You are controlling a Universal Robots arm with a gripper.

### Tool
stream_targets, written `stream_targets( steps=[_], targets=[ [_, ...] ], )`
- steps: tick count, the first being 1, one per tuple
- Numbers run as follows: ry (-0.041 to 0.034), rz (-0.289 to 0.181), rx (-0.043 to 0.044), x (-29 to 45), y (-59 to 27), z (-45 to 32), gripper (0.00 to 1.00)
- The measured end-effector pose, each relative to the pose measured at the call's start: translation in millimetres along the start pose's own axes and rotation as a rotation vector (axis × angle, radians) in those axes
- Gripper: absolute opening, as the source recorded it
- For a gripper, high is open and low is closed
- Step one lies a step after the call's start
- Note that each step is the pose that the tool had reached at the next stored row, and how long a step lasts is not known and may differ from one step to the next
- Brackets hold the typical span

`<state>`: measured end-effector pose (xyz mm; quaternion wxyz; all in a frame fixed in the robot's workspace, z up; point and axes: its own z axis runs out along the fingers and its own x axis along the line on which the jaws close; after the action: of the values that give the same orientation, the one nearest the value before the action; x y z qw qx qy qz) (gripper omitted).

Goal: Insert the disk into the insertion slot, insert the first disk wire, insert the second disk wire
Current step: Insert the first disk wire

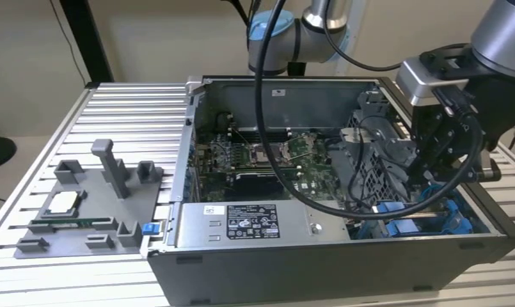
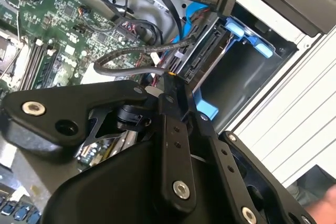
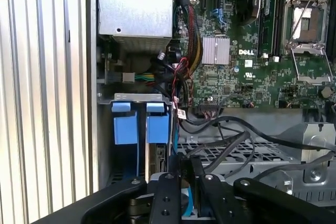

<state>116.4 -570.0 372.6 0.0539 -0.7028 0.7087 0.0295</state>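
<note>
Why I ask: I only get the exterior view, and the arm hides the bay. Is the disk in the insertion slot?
Observer: Yes. In both wrist views the disk sits in the insertion slot, with its connector edge exposed.
Operator: Is any wire at that edge?
Observer: In the second wrist view a grey sleeved wire ends right at the gripper, beside that edge. I cannot tell whether it is seated.
Operator: And the other wire?
Observer: In the second wrist view a black flat connector on another cable lies near the disk's far corner, apart from the gripper.
</note>
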Motion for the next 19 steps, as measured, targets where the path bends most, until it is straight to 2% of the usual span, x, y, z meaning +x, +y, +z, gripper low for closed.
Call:
stream_targets(
  steps=[12, 19],
  targets=[
    [-0.0001, 0.000, 0.0000, 2.1, -2.0, 1.4, 0.00],
    [0.0002, 0.000, -0.0006, 8.1, -12.9, 3.7, 0.00]
  ],
)
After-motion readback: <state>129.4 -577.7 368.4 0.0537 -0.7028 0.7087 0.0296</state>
